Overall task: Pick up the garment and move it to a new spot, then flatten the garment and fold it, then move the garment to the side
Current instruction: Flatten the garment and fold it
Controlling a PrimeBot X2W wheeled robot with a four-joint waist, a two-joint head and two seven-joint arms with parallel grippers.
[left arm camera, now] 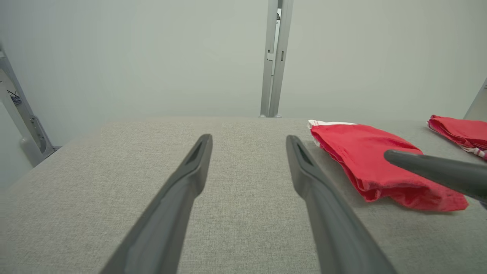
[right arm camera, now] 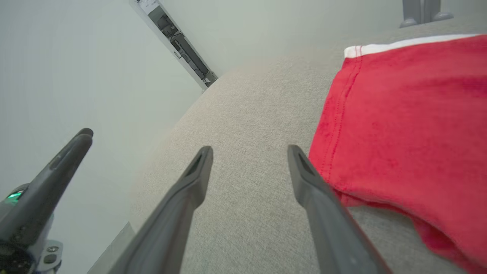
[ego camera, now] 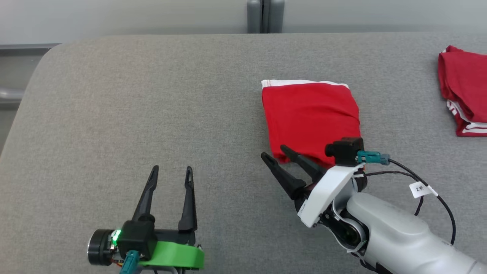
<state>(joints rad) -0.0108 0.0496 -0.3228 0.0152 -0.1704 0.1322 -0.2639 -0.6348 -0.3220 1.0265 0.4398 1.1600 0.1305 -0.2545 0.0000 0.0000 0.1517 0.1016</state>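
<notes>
The left pincer (ego camera: 172, 168) is seen nearest, over bare tabletop (ego camera: 152, 95) at the lower left, its fingers spread wide with nothing between them. The right pincer (ego camera: 273, 151) is set a little farther in, also spread wide and empty, with one finger lying at the near left corner of the garment (ego camera: 310, 118). Whether that finger touches the cloth or merely passes just beside it cannot be told. The garment is found right of centre on the tabletop, laid flat as a compact red rectangle with a white band along its far edge. The moving, flattening and folding are therefore judged to be done. The final shift to the side is judged either finished or yet to be made, since no mark of an intended spot can be seen. The garment's near right corner is hidden behind the right wrist's camera in the head view, and the layers under the top fold cannot be counted. Farther off, at the right edge, a second red garment (ego camera: 464, 91) is cut off by the frame, and beyond the far rim a grey post (ego camera: 265, 17) is cropped at the top.
</notes>
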